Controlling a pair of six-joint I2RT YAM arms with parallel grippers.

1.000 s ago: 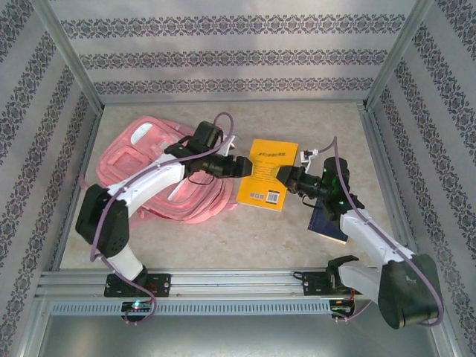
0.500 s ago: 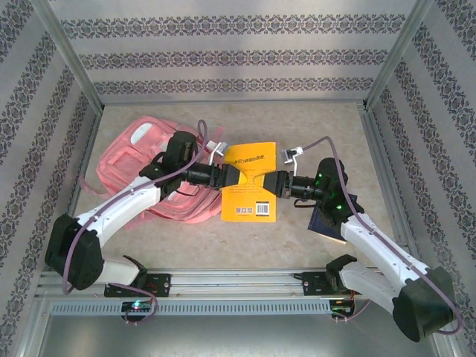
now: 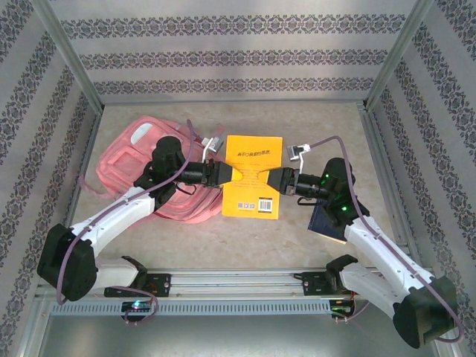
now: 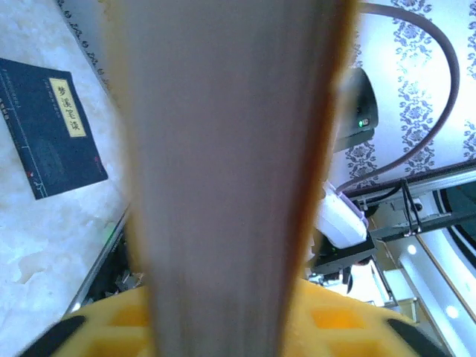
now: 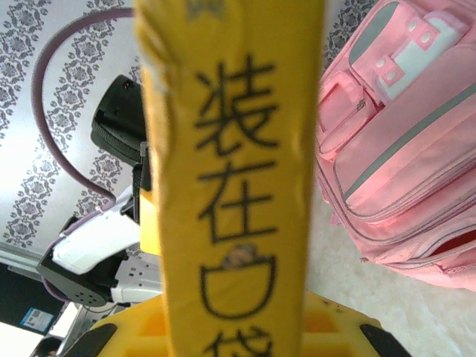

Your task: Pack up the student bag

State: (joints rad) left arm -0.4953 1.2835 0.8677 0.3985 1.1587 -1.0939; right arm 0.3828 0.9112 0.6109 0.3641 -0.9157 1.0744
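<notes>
Presently in hand: a flat yellow paperback book (image 3: 251, 178) is held off the stone-patterned bench (image 3: 245, 242) over its middle, gripped from both sides; this is judged to be a handover from one arm to the other.
Left jaws: closed narrowly on the book's page edge, which is seen running between them in the left wrist view.
Right jaws: closed narrowly on the book's printed spine.
Student bag: the large soft pink fabric backpack (image 3: 126, 160) lies flat near the bench's far-left corner, just beside the book.
Waiting item: a dark blue book (image 3: 326, 223) lies by the right edge, partly under the right arm.
Next move: one grip must be released before the book can be carried to the bag; an open compartment cannot be made out.
</notes>
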